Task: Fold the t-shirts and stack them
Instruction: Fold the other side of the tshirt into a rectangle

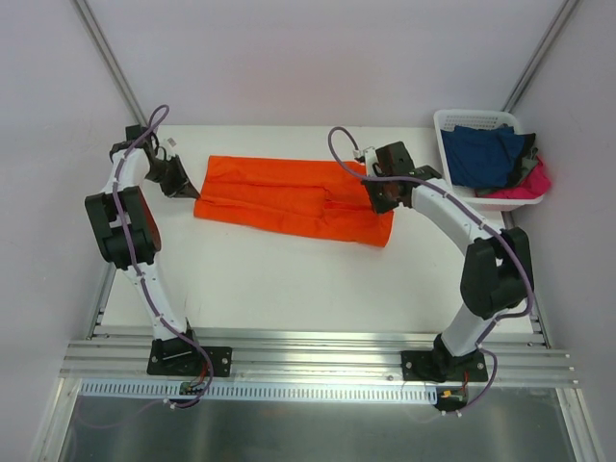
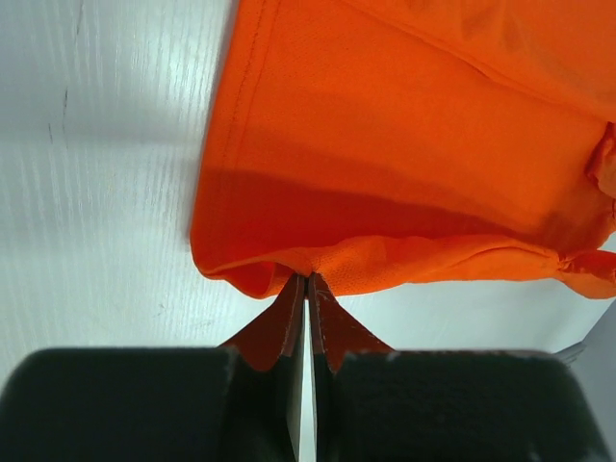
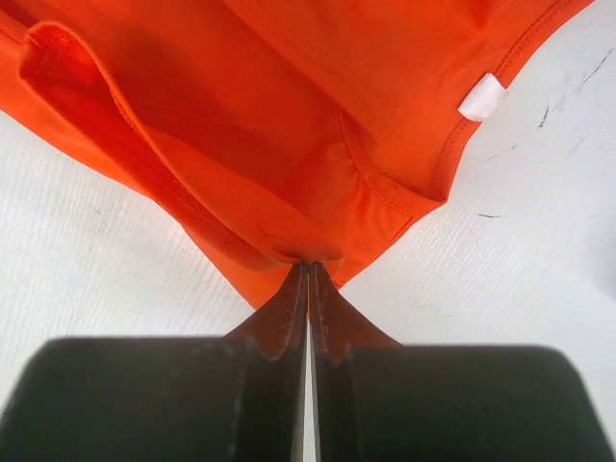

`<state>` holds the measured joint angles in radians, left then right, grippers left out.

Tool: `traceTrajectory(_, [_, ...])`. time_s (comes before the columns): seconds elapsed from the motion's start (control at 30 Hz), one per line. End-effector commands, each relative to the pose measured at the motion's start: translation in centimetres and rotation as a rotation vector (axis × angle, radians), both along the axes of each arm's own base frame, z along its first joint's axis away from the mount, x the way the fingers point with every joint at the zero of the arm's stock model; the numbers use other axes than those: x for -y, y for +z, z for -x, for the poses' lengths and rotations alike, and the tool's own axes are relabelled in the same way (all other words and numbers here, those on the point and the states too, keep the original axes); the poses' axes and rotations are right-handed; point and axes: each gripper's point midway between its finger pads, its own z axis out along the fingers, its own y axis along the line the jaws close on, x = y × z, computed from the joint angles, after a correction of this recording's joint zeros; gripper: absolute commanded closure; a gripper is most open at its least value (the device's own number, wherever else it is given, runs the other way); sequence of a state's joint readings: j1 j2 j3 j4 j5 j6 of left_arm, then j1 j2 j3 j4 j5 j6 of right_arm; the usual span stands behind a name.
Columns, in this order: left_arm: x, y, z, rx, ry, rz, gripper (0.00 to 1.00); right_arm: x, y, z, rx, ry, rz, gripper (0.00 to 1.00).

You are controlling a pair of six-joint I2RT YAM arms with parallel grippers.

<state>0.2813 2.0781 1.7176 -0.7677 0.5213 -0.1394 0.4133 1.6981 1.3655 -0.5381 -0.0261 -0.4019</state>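
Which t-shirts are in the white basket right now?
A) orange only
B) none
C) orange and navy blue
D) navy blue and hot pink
D: the white basket holds the navy blue t-shirt and the hot pink t-shirt; the orange t-shirt lies spread on the table.

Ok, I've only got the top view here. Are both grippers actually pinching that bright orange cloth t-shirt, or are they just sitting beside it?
Observer: The left wrist view shows the left gripper shut, with a bunched edge of the bright orange cloth t-shirt caught right at its tips.
Operator: And the right one? From above, the arm covers its fingers.
Observer: In the right wrist view the right gripper is shut as well, and its tips are nipping a stitched, folded-over hem of the t-shirt.
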Motion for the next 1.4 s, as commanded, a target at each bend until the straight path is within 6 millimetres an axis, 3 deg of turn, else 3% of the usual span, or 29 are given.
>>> traceTrajectory(0.0, [0.4, 2.3, -1.5, 0.080, -0.048, 0.020, 1.00, 0.1, 2.4, -2.5, 0.090, -0.005, -0.004, 0.99])
traceTrajectory(0.23, [0.9, 2.9, -2.5, 0.111, -0.072, 0.042, 1.00, 0.2, 3.9, -4.9, 0.145, -0.029, 0.003, 0.99])
traceTrajectory(0.3, [1.1, 2.8, -2.7, 0.114, -0.077, 0.048, 1.00, 0.2, 4.9, -5.9, 0.179, -0.026, 0.005, 1.00])
traceTrajectory(0.53, [1.4, 1.6, -3.9, 0.111, -0.106, 0.014, 1.00, -0.1, 5.6, -9.3, 0.218, -0.031, 0.014, 1.00])
traceTrajectory(0.77, [0.9, 0.5, -5.8, 0.118, -0.101, -0.049, 1.00, -0.3, 3.4, -10.9, 0.196, -0.025, 0.049, 1.00])
traceTrajectory(0.97, [0.4, -0.4, -6.3, 0.107, -0.086, -0.069, 1.00, -0.3, 0.8, -11.2, 0.152, -0.024, 0.069, 0.99])
traceTrajectory(1.03, [0.4, -0.6, -6.3, 0.107, -0.088, -0.069, 0.86, -0.3, 0.0, -11.4, 0.140, -0.024, 0.079, 1.00])
traceTrajectory(1.07, [0.5, -0.5, -6.3, 0.108, -0.091, -0.069, 0.70, 0.1, 0.0, -11.7, 0.149, -0.039, 0.094, 0.99])
traceTrajectory(1.1, [0.4, -0.5, -6.2, 0.108, -0.090, -0.074, 0.28, 0.2, 0.1, -11.9, 0.156, -0.044, 0.105, 0.88])
traceTrajectory(1.17, [0.4, -0.3, -6.0, 0.110, -0.094, -0.081, 0.05, 0.6, 0.4, -12.1, 0.171, -0.060, 0.126, 0.61])
traceTrajectory(1.2, [0.4, -0.1, -5.9, 0.113, -0.095, -0.078, 0.01, 0.8, 0.7, -12.1, 0.180, -0.063, 0.131, 0.42])
traceTrajectory(1.3, [0.7, 0.6, -5.5, 0.122, -0.095, -0.052, 0.01, 1.2, 2.1, -12.0, 0.214, -0.081, 0.138, 0.28])
traceTrajectory(1.37, [0.9, 1.2, -5.1, 0.125, -0.090, -0.042, 0.01, 1.5, 2.5, -11.5, 0.217, -0.090, 0.135, 0.25])
